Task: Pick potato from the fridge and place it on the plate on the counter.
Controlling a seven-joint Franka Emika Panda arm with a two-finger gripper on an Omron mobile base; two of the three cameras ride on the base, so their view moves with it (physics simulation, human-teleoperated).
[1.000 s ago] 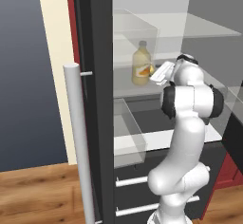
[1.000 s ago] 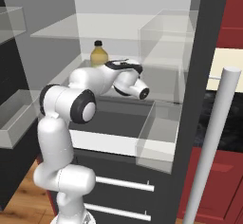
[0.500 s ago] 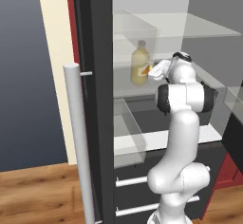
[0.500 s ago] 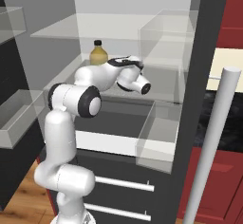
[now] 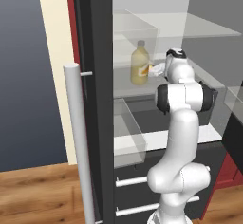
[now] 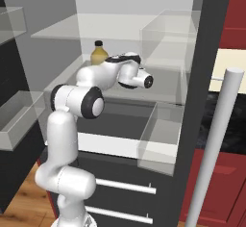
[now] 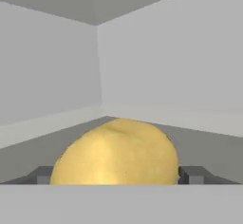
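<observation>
**Reaching into the fridge for the potato**

Left fingertip [image 7: 43, 174], potato [image 7: 116, 153], right fingertip: the gripper [image 7: 118, 175] straddles it, jaws wide, nothing gripped yet. This looks like the grasp step; next comes closing, then lifting out.

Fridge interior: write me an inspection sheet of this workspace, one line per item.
Surface: glass shelf inside the open fridge, carrying the items below.
Job's things: potato lies on the shelf, between the finger tips; plate nothing seen.
Clutter: yellow bottle stands upright on the same shelf.
Grippers: gripper reaches into the fridge, jaws either side of the potato, grip not confirmed.
Cables: nothing seen.
Surroundings: silver door handle, clear door bins, wooden floor, red cabinets.
</observation>
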